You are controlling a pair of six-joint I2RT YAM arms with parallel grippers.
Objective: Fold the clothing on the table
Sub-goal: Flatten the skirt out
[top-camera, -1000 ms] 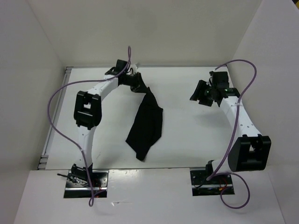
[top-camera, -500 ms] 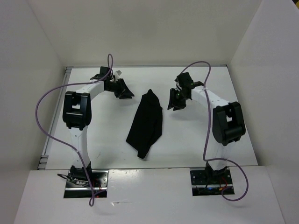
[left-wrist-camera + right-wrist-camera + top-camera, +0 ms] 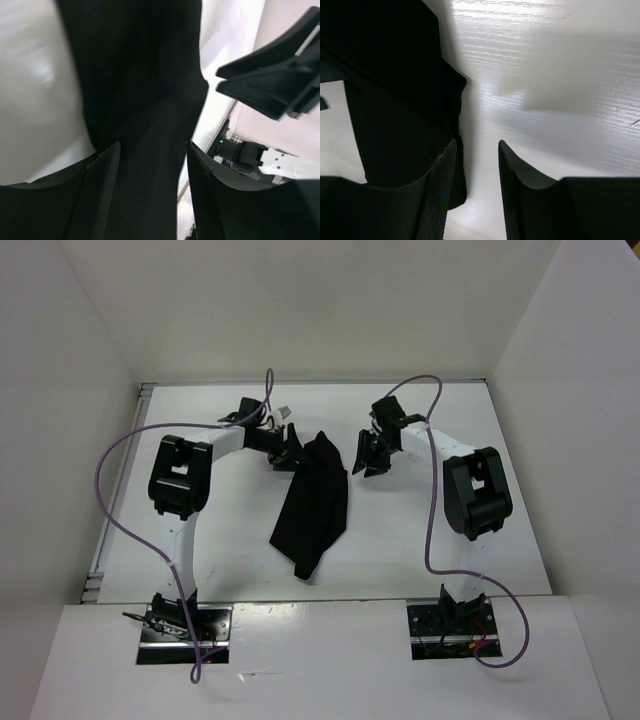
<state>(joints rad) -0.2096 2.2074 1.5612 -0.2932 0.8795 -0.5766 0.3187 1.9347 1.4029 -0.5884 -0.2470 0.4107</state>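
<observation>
**Overhead and wrist views of a two-arm rig at an early stage of folding.** The clothing point(image 3: 315, 502), a plain black garment, lies on the white worktop point(image 3: 430, 540) between the two arms. It is bunched into a long, narrow strip that runs from the far centre toward the near left. It is not spread flat, and no neat fold shows.

The left end effector point(image 3: 291, 452) sits at the left side of the strip's far end, touching it or just beside it. In the left wrist view its jaws stand wide apart, black cloth fills the gap between them, and nothing is pinched. The right end effector point(image 3: 368, 456) hovers near the right side of the same far end, apart from the cloth. In the right wrist view its jaws stand moderately apart over bare worktop. The cloth's edge lies just outside the left-hand jaw, and the end effector holds nothing.

The step in hand appears to be taking hold of the far end with both arms, so that the garment can be opened out before any fold is made. Little of the task looks done.

The next move calls for the left jaws to close on one edge rather than on the whole bunch. The right end effector must shift sideways until the edge lies between its jaws, then close. Since the fabric is soft, a grip through several layers would probably lift the strip as a lump.
</observation>
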